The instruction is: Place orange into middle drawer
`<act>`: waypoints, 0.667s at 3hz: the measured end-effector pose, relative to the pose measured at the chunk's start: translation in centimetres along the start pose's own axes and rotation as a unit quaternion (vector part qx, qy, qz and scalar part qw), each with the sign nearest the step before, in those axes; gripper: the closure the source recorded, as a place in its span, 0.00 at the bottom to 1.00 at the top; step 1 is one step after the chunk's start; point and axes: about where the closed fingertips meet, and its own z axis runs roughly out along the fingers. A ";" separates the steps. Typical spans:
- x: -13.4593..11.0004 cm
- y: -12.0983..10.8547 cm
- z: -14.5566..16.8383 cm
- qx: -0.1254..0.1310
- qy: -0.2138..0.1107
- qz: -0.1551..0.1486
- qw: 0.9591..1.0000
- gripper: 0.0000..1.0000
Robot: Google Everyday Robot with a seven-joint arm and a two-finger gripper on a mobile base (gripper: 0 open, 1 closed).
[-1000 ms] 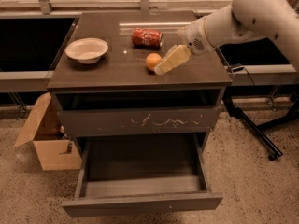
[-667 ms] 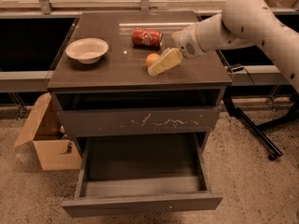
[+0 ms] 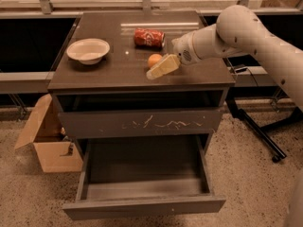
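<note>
**gripper closes in on the orange – nothing lifted yet**

the orange (image 3: 154, 59) sits on the cabinet top (image 3: 113, 72), right of centre, just in front of the red soda can (image 3: 148, 38) and well apart from the white bowl (image 3: 88, 50) at the left. its right side is now covered by the gripper (image 3: 157, 69), which lies low and angled across it, tip towards the cabinet's front edge. a second ago the whole fruit showed, with the gripper just beside it. since then the arm has slid left and the gripper has settled against the fruit, which has barely moved.

that reads as the reach ending – though whether the gripper is clamped on the orange or merely around it, i cannot tell.

below, the drawer with the pale scratches (image 3: 142, 123) is shut, and under it the middle drawer (image 3: 142, 207) stands pulled out, its grey floor bare and ready. a cardboard box (image 3: 47, 141) stands on the floor to the left. can, bowl and drawers lie as they did before. the lift and the carry down to the drawer are all still to do.
</note>
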 end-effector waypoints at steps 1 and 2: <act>1.2 -0.7 1.0 0.002 -0.002 0.014 1.000 0.00; 1.4 -1.2 1.6 0.004 -0.008 0.017 1.000 0.00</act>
